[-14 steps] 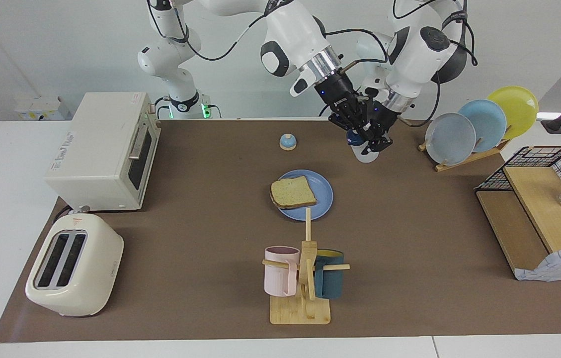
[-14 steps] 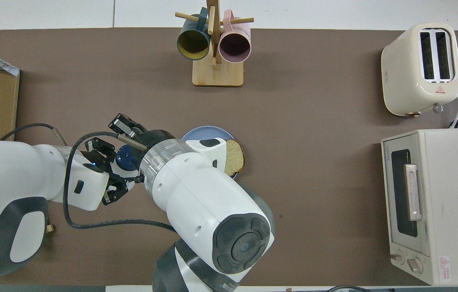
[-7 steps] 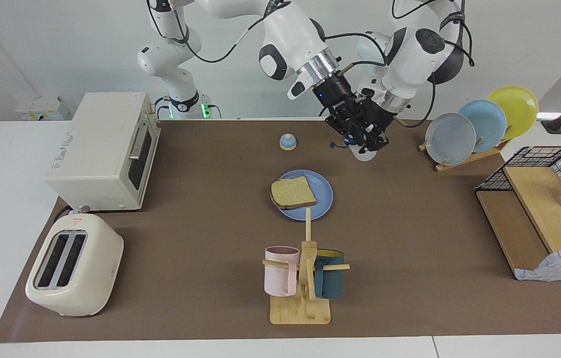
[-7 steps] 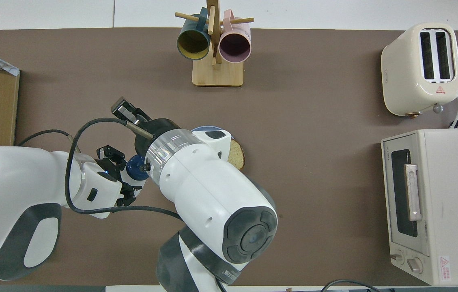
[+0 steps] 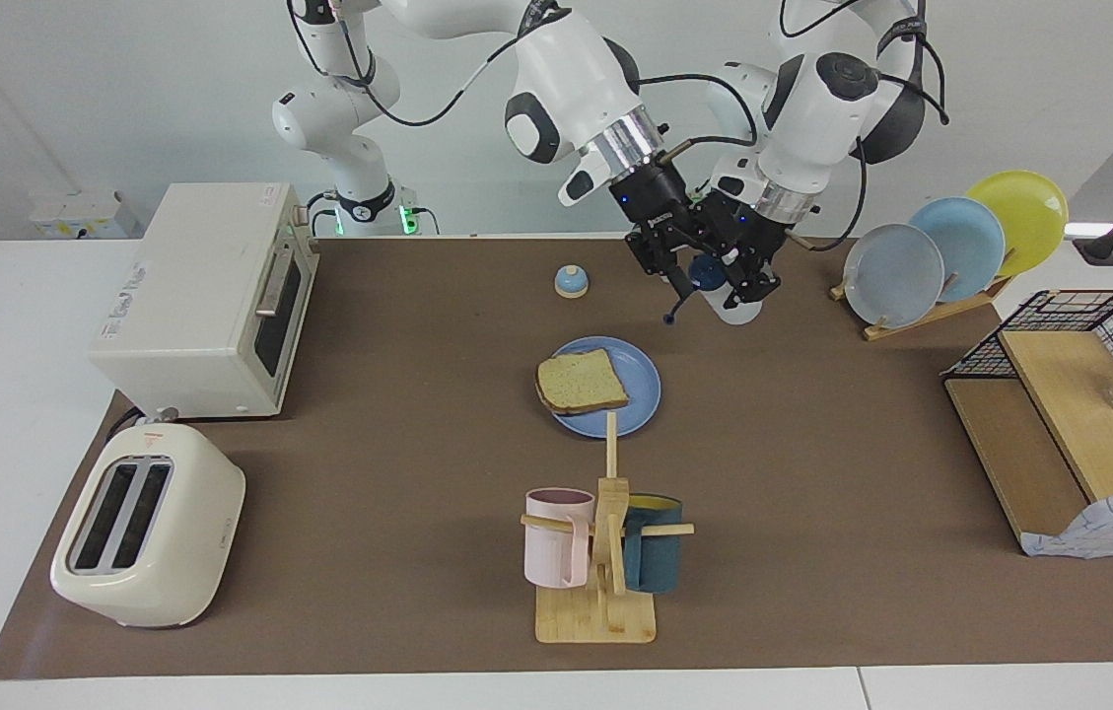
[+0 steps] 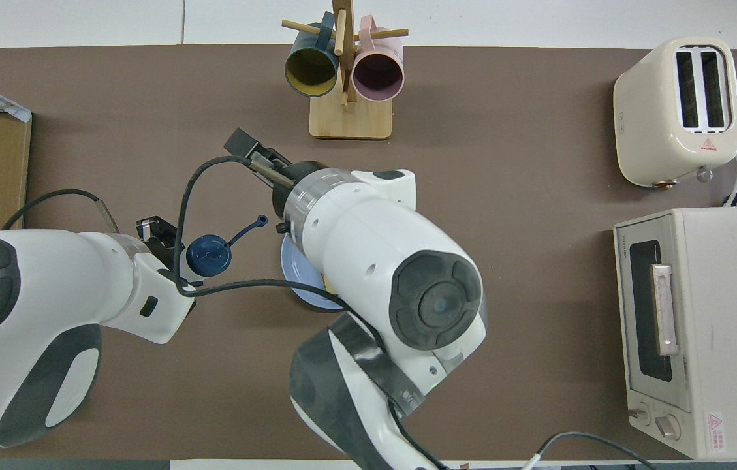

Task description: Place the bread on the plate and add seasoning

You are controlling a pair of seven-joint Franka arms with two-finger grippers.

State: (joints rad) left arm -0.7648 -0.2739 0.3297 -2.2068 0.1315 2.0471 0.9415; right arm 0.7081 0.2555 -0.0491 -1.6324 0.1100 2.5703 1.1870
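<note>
The bread point(image 5: 581, 382) lies on the periwinkle plate point(image 5: 640, 380) at mid table. In the overhead view the right arm covers most of the plate point(image 6: 299, 287) and the bread. My left gripper point(image 5: 748, 281) is shut on the seasoning bottle point(image 5: 736, 309), well above the mat beside the plate, toward the left arm's end. The bottle's navy cap point(image 6: 209, 254) points up and its tether strap point(image 5: 674, 304) sticks out loose toward my right gripper point(image 5: 662, 261), which is close beside the cap.
A blue-domed bell point(image 5: 571, 281) sits nearer the robots than the plate. A mug tree point(image 5: 605, 552) stands just farther than the plate. Toaster oven point(image 5: 211, 296) and toaster point(image 5: 147, 537) are at the right arm's end. Plate rack point(image 5: 950, 247) and wooden shelf point(image 5: 1069, 414) are at the left arm's end.
My right gripper has drawn back from the bottle's cap toward the plate. The tether strap now sticks out loose. My left gripper still holds the bottle in about the same place.
</note>
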